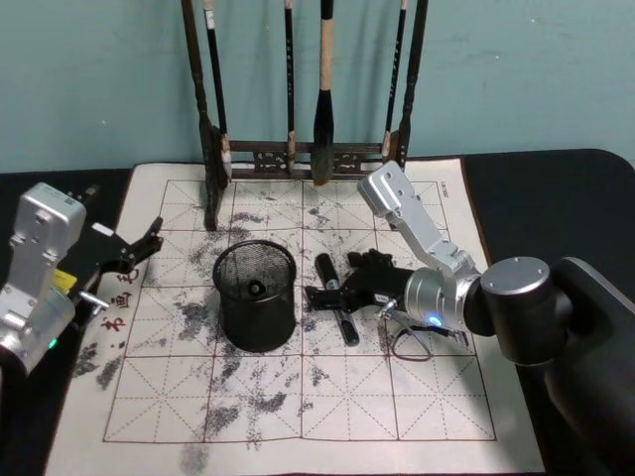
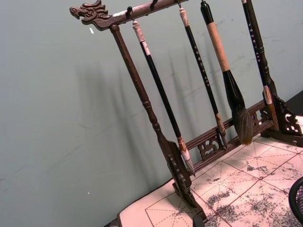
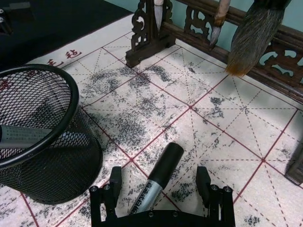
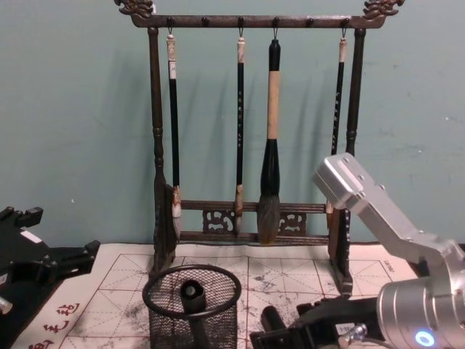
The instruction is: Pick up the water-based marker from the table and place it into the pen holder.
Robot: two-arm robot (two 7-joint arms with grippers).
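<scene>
1. The black table (image 1: 556, 188) carries a white calligraphy mat (image 1: 298, 397) ruled in red squares and blotched with ink.
2. The tall dark brush rack (image 4: 254, 22) stands upright at the mat's far edge against the teal wall. Four brushes hang from its top bar, and the thickest one (image 4: 270, 160) is third from the left.
3. The right arm reaches in from the right, low over the middle of the mat. The right gripper (image 3: 159, 176) is at the marker, just to the right of the pen holder. Its two fingers (image 3: 115, 182) are spread wide and stand one on each side of the marker's barrel, with a gap showing on both sides. Nothing is clamped.
4. The left arm sits at the mat's left edge. The left gripper (image 1: 147, 243) points toward the brush rack but is well apart from it, with its fingers parted and holding nothing.
5. The pen holder (image 1: 256, 317), a short black mesh cup, stands upright near the mat's centre, in front of the rack. A second pen (image 3: 28, 136) with a grey barrel leans inside it.
6. The water-based marker (image 3: 163, 165) lies flat on the mat beside the pen holder, outside it. Its black cap points toward the rack and its grey printed barrel runs back under the right gripper.
</scene>
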